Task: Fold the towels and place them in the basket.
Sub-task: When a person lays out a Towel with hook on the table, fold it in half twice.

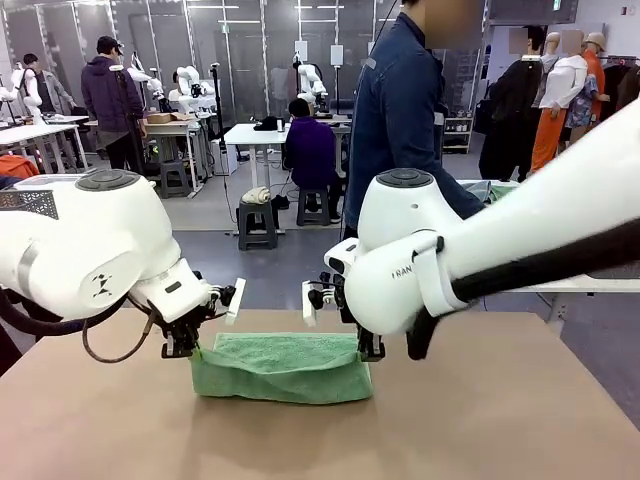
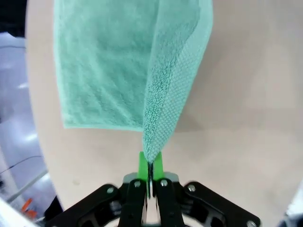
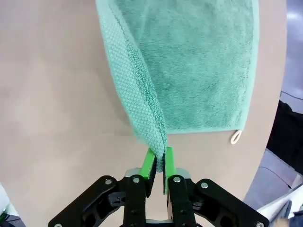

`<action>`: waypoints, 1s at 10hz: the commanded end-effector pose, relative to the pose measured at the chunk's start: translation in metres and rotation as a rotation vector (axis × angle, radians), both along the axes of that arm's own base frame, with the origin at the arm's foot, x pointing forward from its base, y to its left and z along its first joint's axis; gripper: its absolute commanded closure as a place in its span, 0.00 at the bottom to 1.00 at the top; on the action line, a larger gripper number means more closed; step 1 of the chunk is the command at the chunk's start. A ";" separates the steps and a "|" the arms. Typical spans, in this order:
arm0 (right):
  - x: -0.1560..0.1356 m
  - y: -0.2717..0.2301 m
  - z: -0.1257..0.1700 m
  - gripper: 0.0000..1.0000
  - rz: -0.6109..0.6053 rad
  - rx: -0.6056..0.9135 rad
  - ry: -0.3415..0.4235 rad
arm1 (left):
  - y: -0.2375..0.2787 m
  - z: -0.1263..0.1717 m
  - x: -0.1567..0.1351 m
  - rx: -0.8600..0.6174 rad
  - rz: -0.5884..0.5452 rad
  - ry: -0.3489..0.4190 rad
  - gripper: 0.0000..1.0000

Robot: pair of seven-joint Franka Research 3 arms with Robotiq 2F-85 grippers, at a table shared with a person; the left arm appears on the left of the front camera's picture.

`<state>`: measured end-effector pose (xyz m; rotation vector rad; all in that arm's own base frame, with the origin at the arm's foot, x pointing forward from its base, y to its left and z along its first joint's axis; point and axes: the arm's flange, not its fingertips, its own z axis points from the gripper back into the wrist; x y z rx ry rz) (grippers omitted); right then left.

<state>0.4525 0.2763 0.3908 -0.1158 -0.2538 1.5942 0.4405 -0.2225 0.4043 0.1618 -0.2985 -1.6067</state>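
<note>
left hand [image 2: 150,163] clamped on one lifted corner of the green towel [image 1: 282,368]; right hand [image 3: 159,158] clamped on another | rest lies on surface [image 1: 500,420]; underside hidden

Front view: on the white casing of my right arm [image 1: 400,285], I read partial black lettering, "FRAN", its remaining letters hidden.

Both arms reach in low, the left arm [image 1: 95,250] and the right arm [image 1: 500,245] facing each other, wrists bent so the fingers point down. The left gripper [image 2: 150,166] is clamped tight, its green pads [image 2: 142,163] pinching a towel [image 1: 280,368] corner between the fingertips. The right gripper [image 3: 159,161] matches it, jaws closed on the other corner, just beyond its tips.
</note>
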 end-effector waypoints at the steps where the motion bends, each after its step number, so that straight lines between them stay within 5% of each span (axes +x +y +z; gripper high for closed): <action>1: 0.035 0.002 -0.006 0.89 0.016 0.007 0.042 | -0.003 -0.003 0.033 -0.019 -0.023 0.052 0.96; 10: 0.126 -0.006 -0.035 0.89 -0.010 0.030 0.037 | 0.006 -0.043 0.128 0.030 0.025 0.025 0.96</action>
